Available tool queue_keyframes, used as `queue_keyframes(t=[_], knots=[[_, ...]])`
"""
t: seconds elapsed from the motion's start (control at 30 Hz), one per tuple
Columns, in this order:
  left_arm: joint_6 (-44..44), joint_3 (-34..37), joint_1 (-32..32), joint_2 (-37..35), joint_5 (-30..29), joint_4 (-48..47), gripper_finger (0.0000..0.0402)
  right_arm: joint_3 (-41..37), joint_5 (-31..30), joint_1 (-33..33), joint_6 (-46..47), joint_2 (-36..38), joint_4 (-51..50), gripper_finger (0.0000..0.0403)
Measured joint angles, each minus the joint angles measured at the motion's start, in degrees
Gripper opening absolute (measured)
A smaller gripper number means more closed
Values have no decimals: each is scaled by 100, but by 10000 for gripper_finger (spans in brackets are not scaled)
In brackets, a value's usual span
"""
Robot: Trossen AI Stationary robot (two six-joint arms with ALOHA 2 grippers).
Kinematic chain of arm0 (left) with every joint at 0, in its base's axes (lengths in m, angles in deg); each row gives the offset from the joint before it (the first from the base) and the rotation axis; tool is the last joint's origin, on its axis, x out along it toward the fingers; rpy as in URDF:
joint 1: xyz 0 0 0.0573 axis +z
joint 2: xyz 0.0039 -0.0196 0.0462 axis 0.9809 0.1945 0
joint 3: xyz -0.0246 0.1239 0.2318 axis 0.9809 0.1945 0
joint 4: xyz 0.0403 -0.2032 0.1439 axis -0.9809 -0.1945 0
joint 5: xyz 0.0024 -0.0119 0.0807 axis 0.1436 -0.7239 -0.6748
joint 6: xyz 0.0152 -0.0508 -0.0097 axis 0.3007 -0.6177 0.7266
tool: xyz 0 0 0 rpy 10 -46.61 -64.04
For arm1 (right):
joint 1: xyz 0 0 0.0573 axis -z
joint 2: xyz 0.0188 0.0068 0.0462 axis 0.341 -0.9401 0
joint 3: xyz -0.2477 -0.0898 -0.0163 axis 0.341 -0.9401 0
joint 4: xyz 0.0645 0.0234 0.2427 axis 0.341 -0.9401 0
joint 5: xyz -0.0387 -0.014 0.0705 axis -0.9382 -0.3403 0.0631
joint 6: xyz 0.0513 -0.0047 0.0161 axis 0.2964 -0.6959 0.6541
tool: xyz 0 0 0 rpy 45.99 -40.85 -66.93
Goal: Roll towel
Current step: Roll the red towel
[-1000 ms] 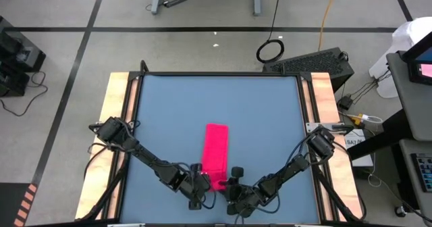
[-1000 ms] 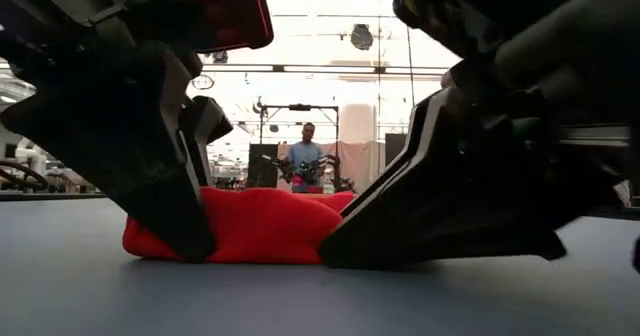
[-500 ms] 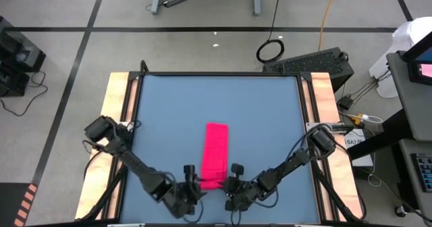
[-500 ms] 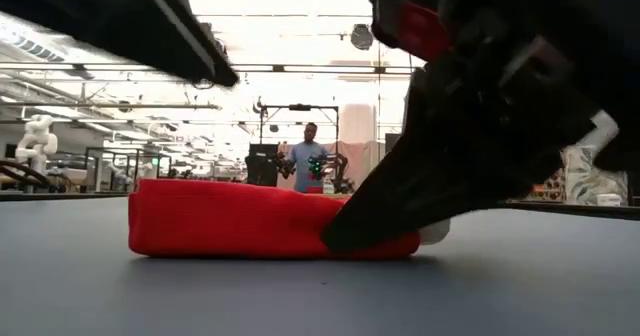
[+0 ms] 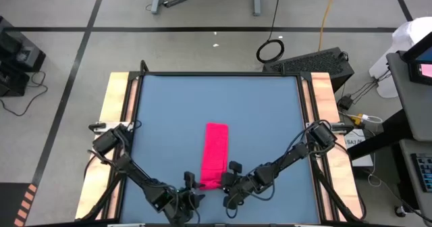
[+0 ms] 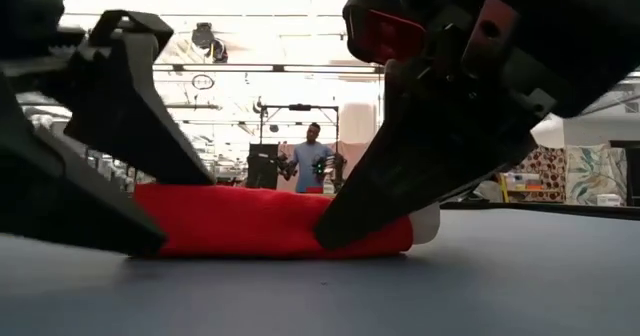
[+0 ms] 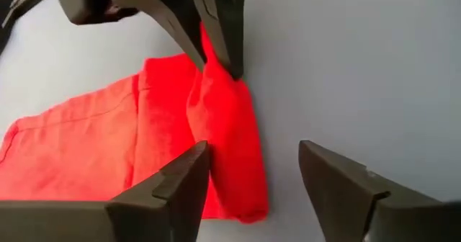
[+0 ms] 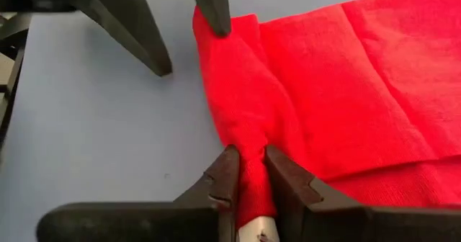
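The bright red towel [image 5: 215, 149] lies as a narrow strip along the middle of the blue table, and its near end [image 6: 250, 226] is rolled into a low bundle. My right gripper [image 8: 251, 173] is shut on the right end of that roll, where a small white tag [image 6: 428, 224] pokes out. My left gripper [image 7: 252, 177] stands open at the roll's left end. One of its fingers [image 8: 215, 15] is over the roll's corner and the other [image 8: 133, 29] is over bare table. My right gripper pinches the right end of the rolled near edge [image 8: 248, 145] between its two fingers, several layers bunched together. The fingers slant down from the table's near right and lie across the roll. The roll rests on the table, and the flat part stretches away toward the far edge. My left gripper has one fingertip [image 8: 218, 29] at the roll's left corner; I cannot tell whether it touches the cloth.
Bare blue table [image 5: 270, 112] spreads to the left, right and far side of the towel, bounded by wooden side rails [image 5: 118, 98]. Beyond the table, the low view shows a person [image 6: 313, 154] standing far off in the room.
My left gripper has opened, let go of the roll's left end and moved up slightly, rolling its wrist. My right gripper has shut on the roll's right end and risen slightly. The bundle, bulged up a second ago, now lies lower and flatter.
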Motion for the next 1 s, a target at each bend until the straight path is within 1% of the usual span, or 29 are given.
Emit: queue_keyframes(t=[0.1,0.17,0.3,0.4,0.5,0.53,0.6,0.73,0.8,0.83,0.93,1.0], knots=[[-2,-4,55,81,2,-34,190,5,166,6,96,9,8,42],[-9,-4,113,88,0,-30,171,7,162,2,128,9,2,42],[-170,-6,243,88,25,-54,124,7,199,-2,-20,9,5,43],[-479,-10,395,86,326,-168,73,11,385,-6,-288,13,24,45],[-789,-25,527,47,685,-184,23,13,382,-57,-511,13,26,57],[-953,-25,565,17,800,-196,16,13,386,-88,-690,40,15,64],[-1233,-27,665,-27,1182,-153,19,9,445,-178,-1059,86,-17,84],[-1353,-28,817,-166,1837,-120,31,-2,509,-438,-1702,300,-59,138],[-1361,-23,896,-216,2152,-121,30,-2,263,-612,-1862,409,-100,165],[-1371,-23,944,-227,2325,-118,29,6,-9,-720,-1870,443,-120,177],[-1376,-25,1110,-238,2952,3,28,7,-1113,-1069,-1979,452,-186,200],[-1437,-25,1228,-238,3340,105,28,7,-1864,-1269,-1946,424,-174,206]])
